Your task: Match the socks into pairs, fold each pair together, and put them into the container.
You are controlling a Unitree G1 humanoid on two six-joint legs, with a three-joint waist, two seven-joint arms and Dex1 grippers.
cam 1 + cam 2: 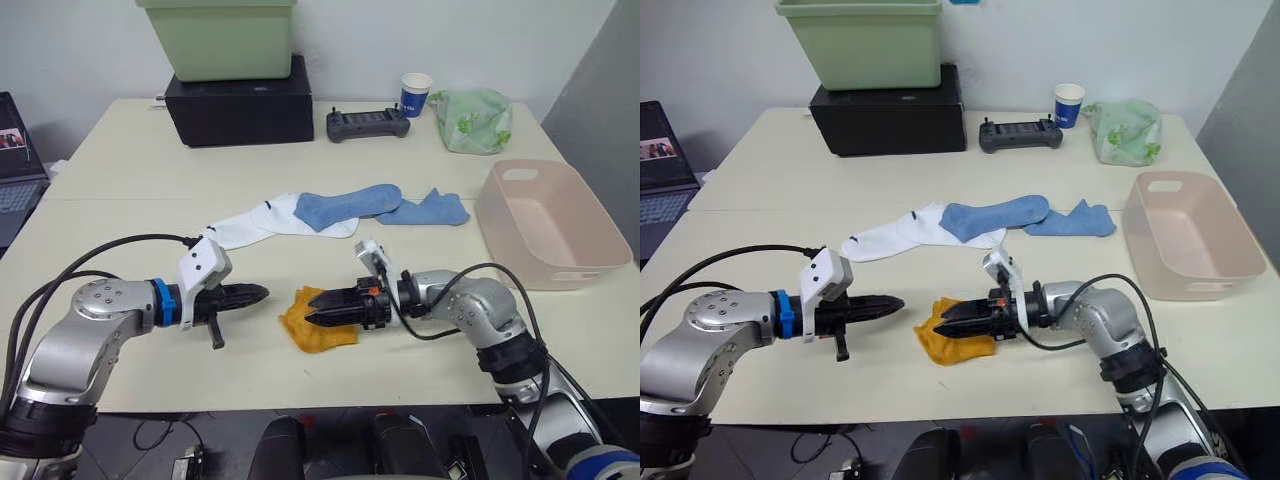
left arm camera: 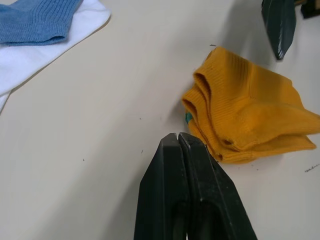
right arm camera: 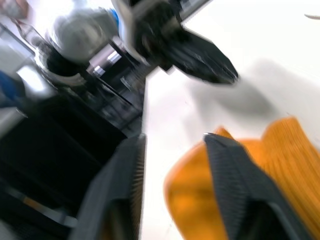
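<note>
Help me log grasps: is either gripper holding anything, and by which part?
Nothing is held. The left gripper is shut and empty; the right gripper is open over the folded orange pair.

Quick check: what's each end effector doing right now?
Left end effector: closed, empty, beside the folded orange socks.
Right end effector: open, over the orange socks.

Orange socks (image 1: 318, 320) folded in a bundle near table's (image 1: 120, 160) front edge. White socks (image 1: 250, 225) & 2 blue socks (image 1: 345, 205) spread mid-table, overlapping. Pink tub (image 1: 550, 225) at table's right, upright.
</note>
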